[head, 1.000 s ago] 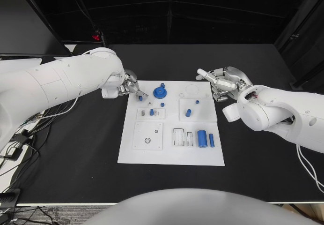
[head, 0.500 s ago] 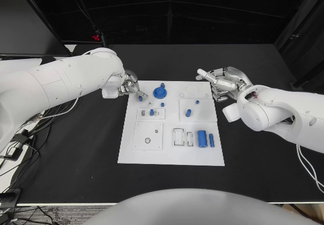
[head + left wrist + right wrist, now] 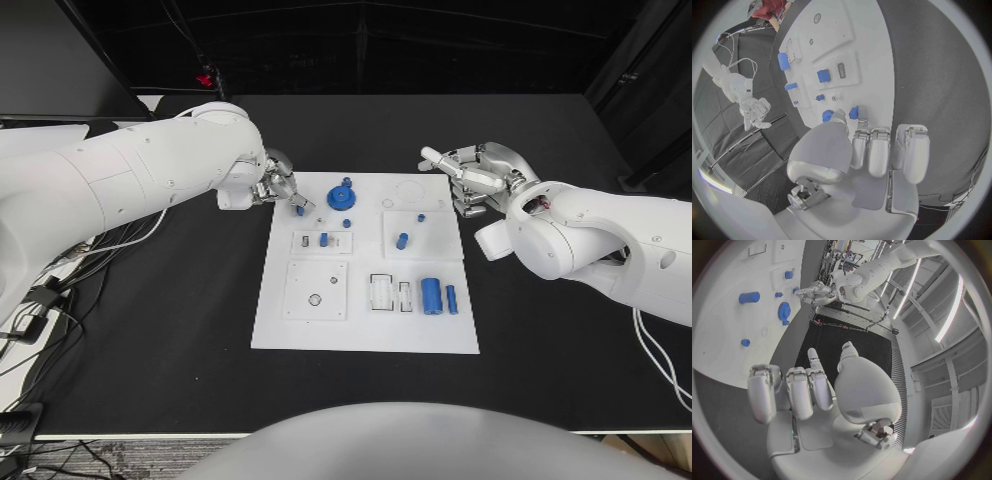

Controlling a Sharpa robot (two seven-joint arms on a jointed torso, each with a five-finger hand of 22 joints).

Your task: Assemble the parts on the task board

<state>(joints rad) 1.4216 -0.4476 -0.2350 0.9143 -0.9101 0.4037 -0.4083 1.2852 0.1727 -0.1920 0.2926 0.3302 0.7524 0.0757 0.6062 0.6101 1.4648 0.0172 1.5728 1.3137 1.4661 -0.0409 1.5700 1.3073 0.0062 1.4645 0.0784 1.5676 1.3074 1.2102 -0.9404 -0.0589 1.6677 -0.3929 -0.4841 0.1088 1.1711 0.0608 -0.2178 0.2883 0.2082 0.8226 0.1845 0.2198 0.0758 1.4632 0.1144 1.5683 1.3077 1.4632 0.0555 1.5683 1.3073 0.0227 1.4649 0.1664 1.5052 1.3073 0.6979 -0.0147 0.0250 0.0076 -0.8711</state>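
Two glossy white arms, each ending in a silver many-fingered hand.
The left hand [image 3: 274,183] and right hand [image 3: 469,175] have brushed-metal palms and blocky segmented fingers [image 3: 878,155]; behind each, bulbous smooth white arm shells, with thin white cables behind the left arm.

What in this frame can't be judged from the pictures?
- Head view: whether the left hand actually pinches the small blue part at its fingertips; the fingers cover the contact.
- Left wrist view: the same contact, hidden behind the thumb.
- Head view: small slots on the task board, too small to read.
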